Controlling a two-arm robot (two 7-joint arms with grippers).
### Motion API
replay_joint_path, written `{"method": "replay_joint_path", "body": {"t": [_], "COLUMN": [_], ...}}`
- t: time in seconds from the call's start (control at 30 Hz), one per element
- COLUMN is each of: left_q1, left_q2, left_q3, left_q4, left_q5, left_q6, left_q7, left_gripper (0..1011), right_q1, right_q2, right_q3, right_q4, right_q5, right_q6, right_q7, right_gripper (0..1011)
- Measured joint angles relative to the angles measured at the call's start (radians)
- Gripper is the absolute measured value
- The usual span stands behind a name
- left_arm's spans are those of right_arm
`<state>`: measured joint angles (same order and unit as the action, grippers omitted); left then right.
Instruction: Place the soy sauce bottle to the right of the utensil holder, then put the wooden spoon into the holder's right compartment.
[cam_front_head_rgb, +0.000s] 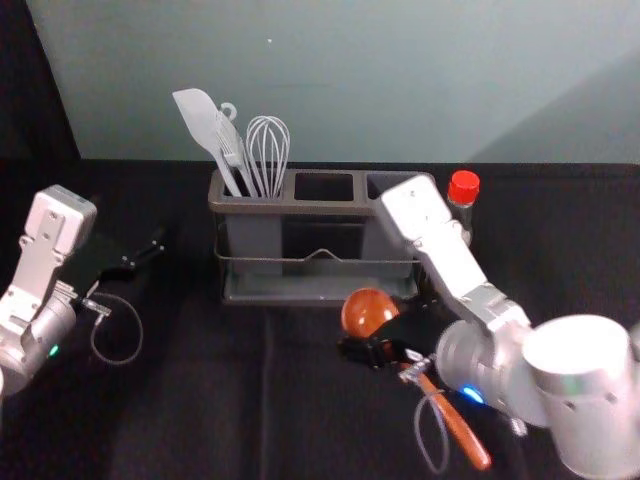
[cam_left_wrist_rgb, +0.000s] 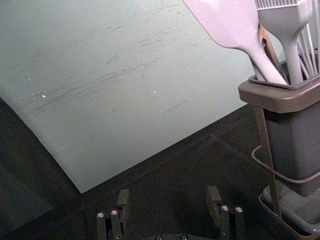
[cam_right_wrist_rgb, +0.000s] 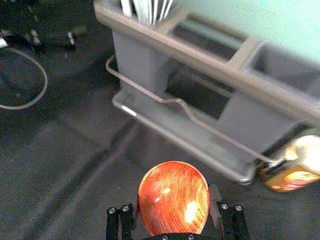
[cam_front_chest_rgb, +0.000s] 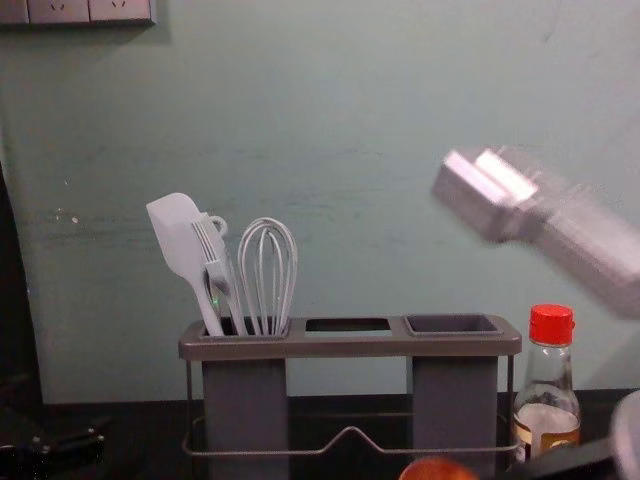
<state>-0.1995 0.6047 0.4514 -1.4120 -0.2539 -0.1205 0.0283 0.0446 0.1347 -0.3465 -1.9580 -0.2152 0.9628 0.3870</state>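
In the head view my right gripper (cam_front_head_rgb: 372, 352) is low in front of the utensil holder (cam_front_head_rgb: 290, 297), over the wooden spoon (cam_front_head_rgb: 461, 430). The right wrist view has the spoon's round bowl (cam_right_wrist_rgb: 173, 198) gripped between the fingertips of that gripper (cam_right_wrist_rgb: 173, 205). The spoon's handle slants toward the front right. The soy sauce bottle (cam_front_chest_rgb: 547, 400), red-capped and upright, stands just right of the holder (cam_front_chest_rgb: 350, 345). The holder's right compartment (cam_front_chest_rgb: 453, 324) has nothing sticking out of it. My left gripper (cam_front_head_rgb: 152, 256) idles left of the holder, open in its wrist view (cam_left_wrist_rgb: 168, 200).
A white spatula (cam_front_head_rgb: 203, 122), a brush and a whisk (cam_front_head_rgb: 268, 150) stand in the holder's left compartment. Behind the dark-covered table (cam_front_head_rgb: 200, 400) rises a pale wall (cam_front_head_rgb: 400, 80). The right forearm (cam_front_head_rgb: 460, 260) reaches in front of the holder's right end.
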Motion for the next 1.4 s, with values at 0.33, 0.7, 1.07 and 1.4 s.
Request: {"method": "replay_joint_path", "body": {"t": [0.33,0.7,1.07,1.4], "left_q1": [0.0,0.0,0.0,0.0], "left_q2": [0.0,0.0,0.0,0.0], "left_q3": [0.0,0.0,0.0,0.0], "left_q4": [0.0,0.0,0.0,0.0], "left_q5": [0.0,0.0,0.0,0.0], "left_q6": [0.0,0.0,0.0,0.0], "left_q7": [0.0,0.0,0.0,0.0], "left_gripper": [1000,1000,1000,1000], "right_q1": [-0.17,-0.308,-0.341,-0.34], "right_q2": [0.072,0.053,0.042,0.042], "right_q3": [0.08,0.152,0.197,0.196], "right_q4": [-0.175,-0.138,-0.094,-0.095], "right_q5": [-0.029,0.085,0.261,0.254], "right_q6": [-0.266,-0.846,-1.109,-1.109], "right_q7": [-0.04,-0.149,-0.158,-0.156], "right_gripper": [837,836,837,837]}}
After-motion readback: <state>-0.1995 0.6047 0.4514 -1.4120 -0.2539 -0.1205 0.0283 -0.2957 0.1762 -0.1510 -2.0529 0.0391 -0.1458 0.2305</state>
